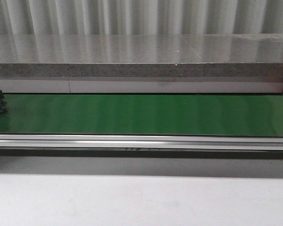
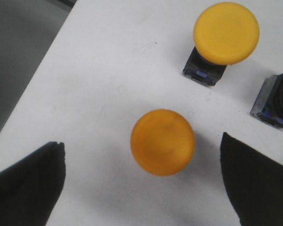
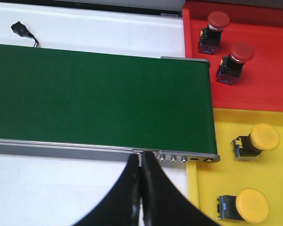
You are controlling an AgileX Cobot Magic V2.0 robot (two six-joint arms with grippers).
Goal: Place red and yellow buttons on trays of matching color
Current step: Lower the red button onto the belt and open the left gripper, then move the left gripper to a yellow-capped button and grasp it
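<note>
We see a long green conveyor belt crossing a white counter, below a grey stone ledge. Our left hand hangs spread above a round yellow push button. Our right hand is pressed together.

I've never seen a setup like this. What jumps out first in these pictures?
Probably the long green belt running across the front view, nearly bare. At its end sit a red tray holding two red buttons and a yellow tray with two yellow ones. Elsewhere, the left claw hangs open over a yellow button on a white surface.
</note>
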